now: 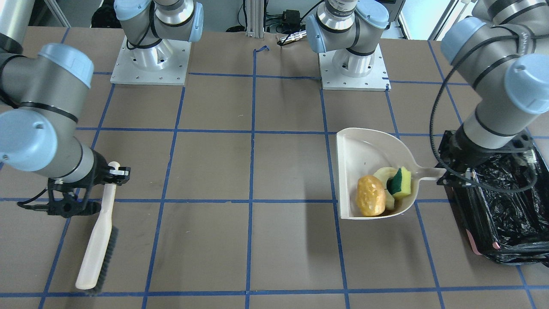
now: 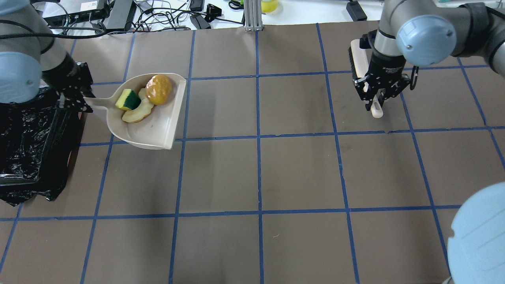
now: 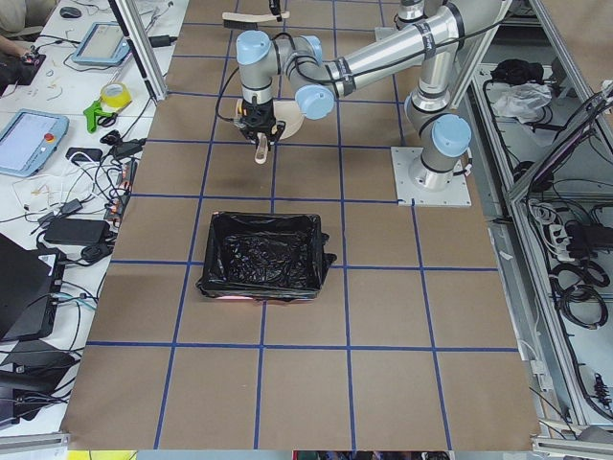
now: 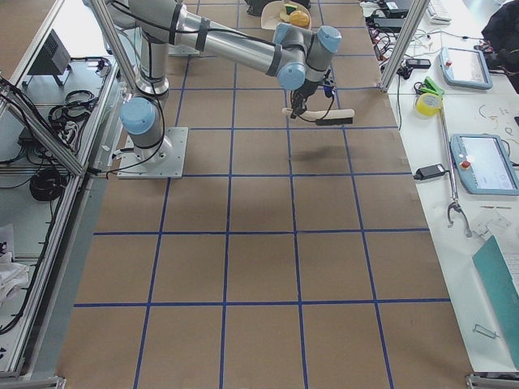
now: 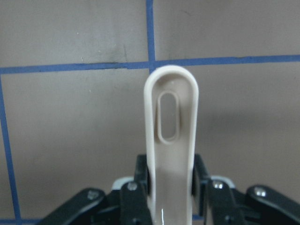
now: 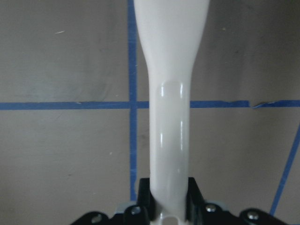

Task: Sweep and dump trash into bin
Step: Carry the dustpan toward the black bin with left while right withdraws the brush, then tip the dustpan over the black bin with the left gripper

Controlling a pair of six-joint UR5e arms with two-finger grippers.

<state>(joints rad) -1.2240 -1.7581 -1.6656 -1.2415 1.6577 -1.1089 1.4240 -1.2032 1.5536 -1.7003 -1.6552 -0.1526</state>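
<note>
My left gripper (image 1: 453,177) is shut on the handle (image 5: 171,122) of the beige dustpan (image 1: 360,150), held well above the table beside the bin. The trash lies in the pan: an orange-yellow potato-like lump (image 1: 370,195), a pale ring slice (image 1: 383,175) and a yellow-green sponge (image 1: 402,182). The bin (image 1: 506,214), lined with a black bag, stands under my left arm; it also shows in the overhead view (image 2: 27,146). My right gripper (image 1: 115,174) is shut on the handle (image 6: 171,117) of the beige brush (image 1: 98,240), far from the pan.
Brown table with a blue tape grid. Both arm bases (image 1: 150,64) stand at the robot's edge. Cables and devices (image 2: 158,15) lie beyond the far edge. A pink corner of the bin (image 1: 474,240) shows below the bag.
</note>
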